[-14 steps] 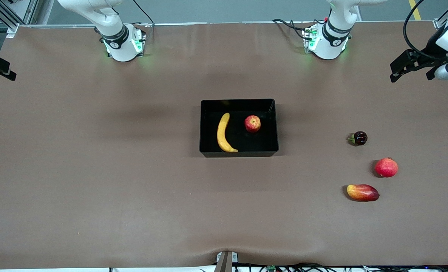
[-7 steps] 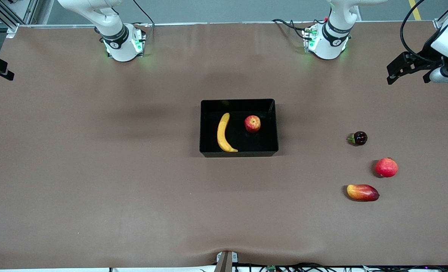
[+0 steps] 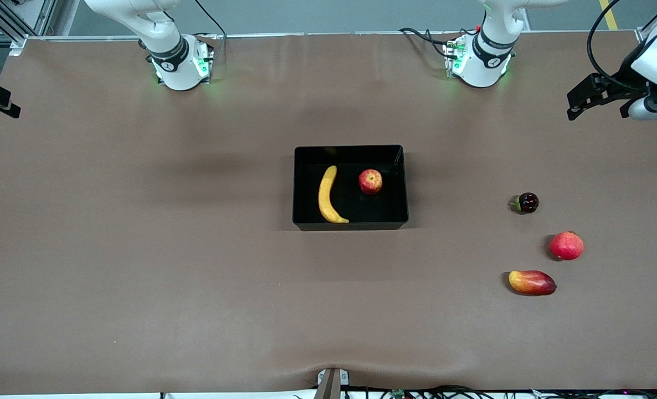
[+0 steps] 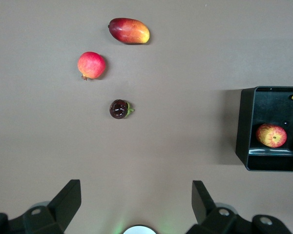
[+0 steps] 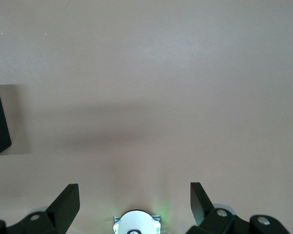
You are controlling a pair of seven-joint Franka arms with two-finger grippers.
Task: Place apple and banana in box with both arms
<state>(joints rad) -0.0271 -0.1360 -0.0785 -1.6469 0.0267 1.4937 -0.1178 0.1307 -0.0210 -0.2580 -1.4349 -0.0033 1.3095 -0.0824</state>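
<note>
Apple [image 3: 370, 181] and banana [image 3: 327, 195] lie in box [image 3: 350, 225], well apart from left gripper [image 4: 136, 204] and right gripper [image 5: 135, 204], both open, empty; only risk: a needless return nudging box.

Three fruits lie on the brown table [image 3: 140, 249] toward the left arm's end. A small dark round fruit [image 3: 527, 203] with a green stalk is farthest from the front camera. A plain red round fruit [image 3: 566, 246] lies nearer to it. A red-and-yellow mango [image 3: 532, 282] lies nearest. They are near each other but not touching.
</note>
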